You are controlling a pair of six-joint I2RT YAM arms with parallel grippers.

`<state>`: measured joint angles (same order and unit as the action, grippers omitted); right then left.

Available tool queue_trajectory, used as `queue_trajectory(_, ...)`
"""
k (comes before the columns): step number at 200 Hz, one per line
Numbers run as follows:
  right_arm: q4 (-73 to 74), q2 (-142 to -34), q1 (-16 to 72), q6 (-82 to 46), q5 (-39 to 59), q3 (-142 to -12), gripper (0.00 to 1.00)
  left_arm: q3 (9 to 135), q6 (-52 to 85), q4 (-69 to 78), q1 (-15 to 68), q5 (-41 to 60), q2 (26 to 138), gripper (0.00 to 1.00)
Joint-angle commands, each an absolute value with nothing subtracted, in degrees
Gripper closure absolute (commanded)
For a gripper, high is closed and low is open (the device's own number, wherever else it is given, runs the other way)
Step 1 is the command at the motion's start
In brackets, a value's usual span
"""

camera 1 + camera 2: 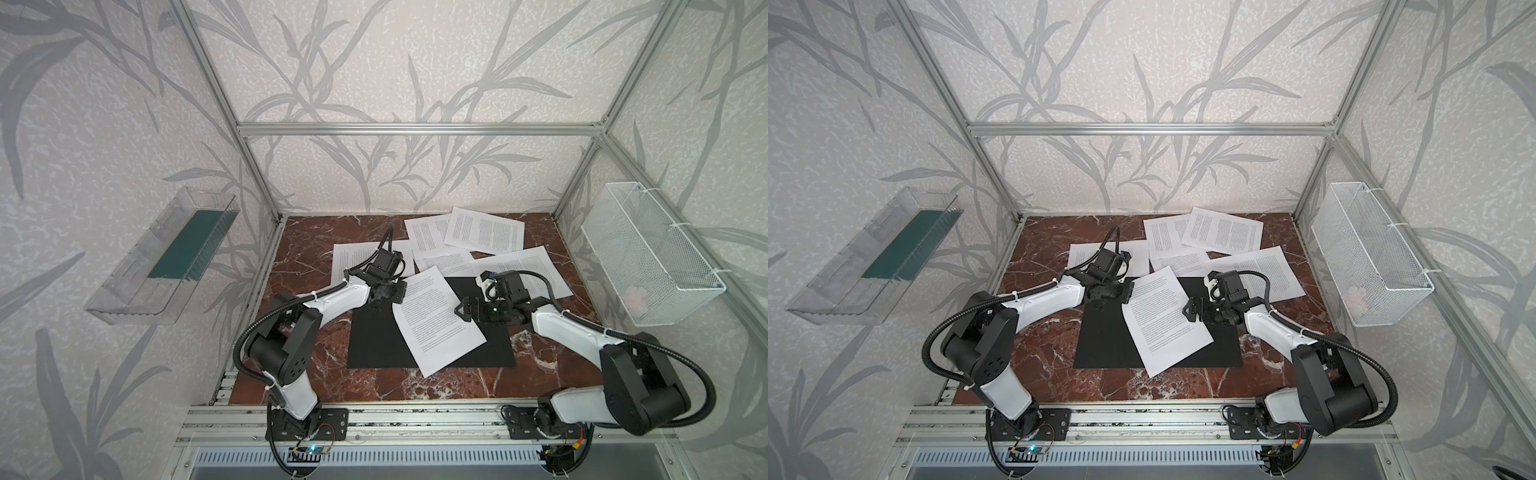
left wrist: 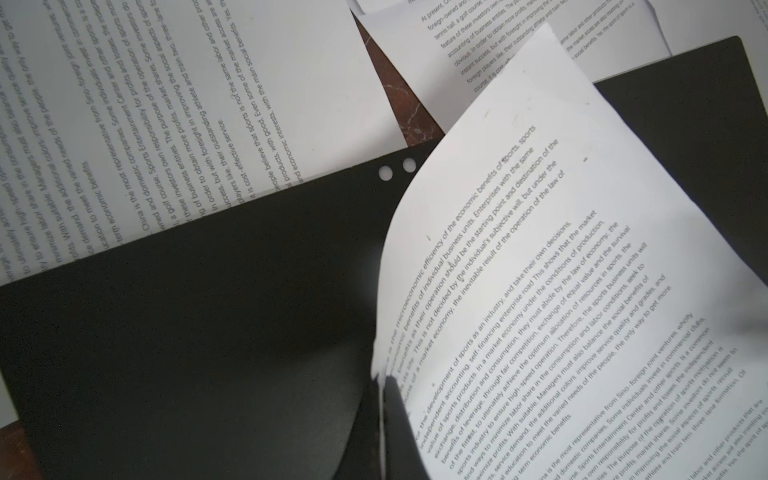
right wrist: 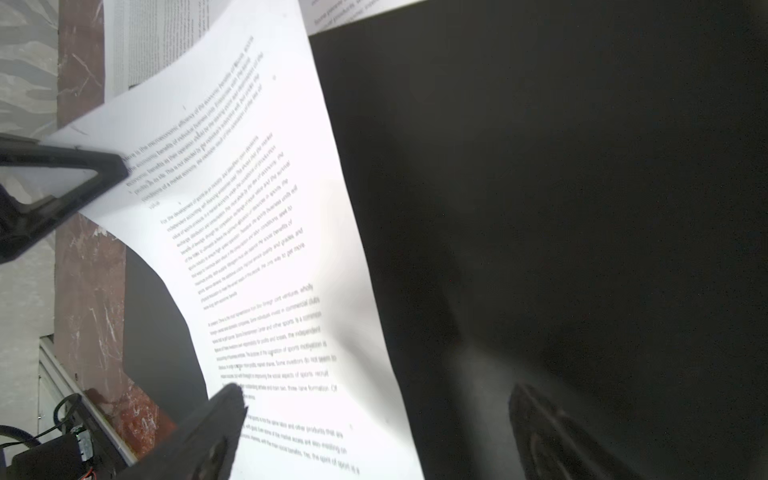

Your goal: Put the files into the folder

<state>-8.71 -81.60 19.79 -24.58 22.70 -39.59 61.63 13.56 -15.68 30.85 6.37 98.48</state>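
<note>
Jaws tight, the left pincer [image 1: 400, 291] is pinching one sheet [image 1: 436, 320] by its edge while the right pincer [image 1: 462, 311] is hovering wide open at the opposite side. Paper like that is going to flop, I'd say: light, limp, slippery, so an edge is the place to grip. It's bowing over the black folder [image 1: 374, 345] on the desk [image 1: 307, 249]; other files [image 1: 484, 230] are lying scattered behind. The wire basket [image 1: 615, 232] is holding something pale, the clear tray [image 1: 124, 286] something green.
</note>
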Motion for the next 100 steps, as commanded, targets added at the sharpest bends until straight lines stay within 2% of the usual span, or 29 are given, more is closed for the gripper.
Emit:
queue_trajectory(1, -5.8, -85.1, 20.5, -23.5, 27.1, -42.9, 0.02, 60.6, 12.3, -13.8, 30.7, 4.9, 98.8, 1.00)
queue_trajectory(24, -6.6, -87.4, 21.5, -22.5, 29.0, -45.8, 0.10, 60.3, 12.3, -13.5, 30.7, 3.8, 99.6, 1.00)
queue_trajectory(100, -8.3, -91.2, 21.7, -22.8, 29.8, -50.2, 0.22, 60.4, 12.3, -12.4, 30.7, 4.5, 101.2, 1.00)
